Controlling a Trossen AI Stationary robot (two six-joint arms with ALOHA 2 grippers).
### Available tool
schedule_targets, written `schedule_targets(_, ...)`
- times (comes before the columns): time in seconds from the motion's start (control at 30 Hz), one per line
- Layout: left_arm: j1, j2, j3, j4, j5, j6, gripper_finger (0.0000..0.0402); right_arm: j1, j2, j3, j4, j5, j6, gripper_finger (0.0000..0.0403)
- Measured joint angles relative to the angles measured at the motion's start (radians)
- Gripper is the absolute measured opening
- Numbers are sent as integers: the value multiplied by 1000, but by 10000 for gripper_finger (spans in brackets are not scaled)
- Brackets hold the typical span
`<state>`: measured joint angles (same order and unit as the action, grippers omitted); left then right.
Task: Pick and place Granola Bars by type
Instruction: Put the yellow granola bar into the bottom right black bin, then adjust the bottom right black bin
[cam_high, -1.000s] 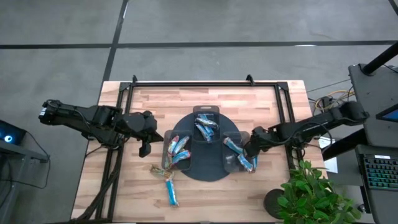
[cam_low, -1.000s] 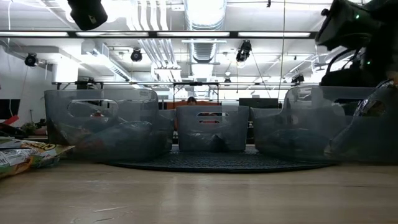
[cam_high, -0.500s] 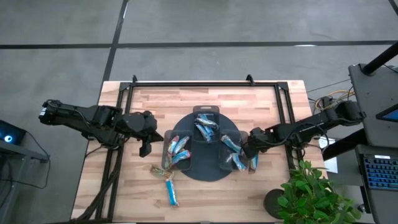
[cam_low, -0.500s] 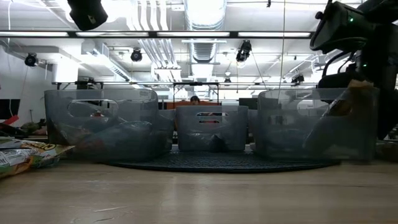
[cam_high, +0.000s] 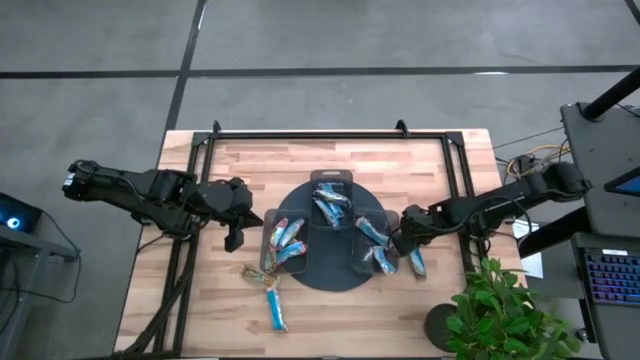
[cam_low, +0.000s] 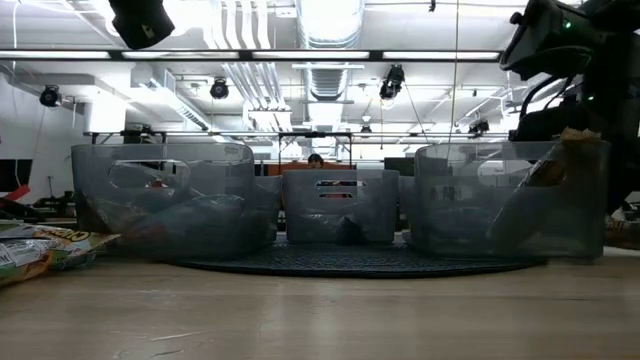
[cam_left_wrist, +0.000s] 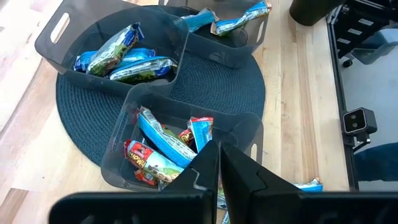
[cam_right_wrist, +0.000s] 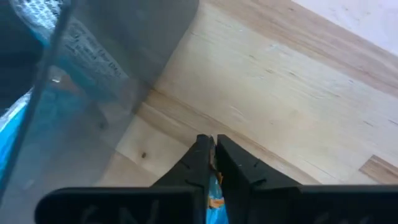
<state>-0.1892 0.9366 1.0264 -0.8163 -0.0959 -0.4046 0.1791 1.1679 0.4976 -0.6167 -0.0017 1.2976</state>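
Right of centre in the high view, the right gripper (cam_high: 409, 236) sits just outside the right clear bin (cam_high: 372, 245), fingers pinched shut on one end of a light blue granola bar (cam_high: 416, 262); bar's long axis runs from the grip twd the frame's lower edge, over bare wood beside the bin; right forearm stretches low from the right edge; left gripper (cam_high: 233, 238) waits shut, empty, left of the dark round tray (cam_high: 325, 275); other bars lie in the bins, plus loose ones (cam_high: 268, 290) lower left of tray
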Motion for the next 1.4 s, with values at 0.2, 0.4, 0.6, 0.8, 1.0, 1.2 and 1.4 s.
schedule_targets(0.2, 0, 0, 0, -1, 0, 0, 0, -1, -116, 0, -119, 1, -8, 9)
schedule_targets(0.4, 0, 0, 0, -1, 0, 0, 0, -1, -260, 42, -183, 36, -25, 8)
schedule_targets(0.6, 0, 0, 0, 1, -3, 0, 0, -1, -361, 129, -188, 136, -65, 8)
schedule_targets(0.8, 0, 0, 0, 1, -9, 0, 0, -4, -379, 223, -196, 189, -126, 8)
schedule_targets(1.0, 0, 0, 0, 1, -11, 0, 0, -3, -341, 291, -233, 212, -172, 8)
schedule_targets(1.2, 0, 0, 0, 1, -11, -2, 0, -3, -305, 319, -318, 215, -176, 8)
schedule_targets(1.4, 0, 0, 0, 1, -11, -13, 0, -3, -269, 314, -386, 204, -152, 8)
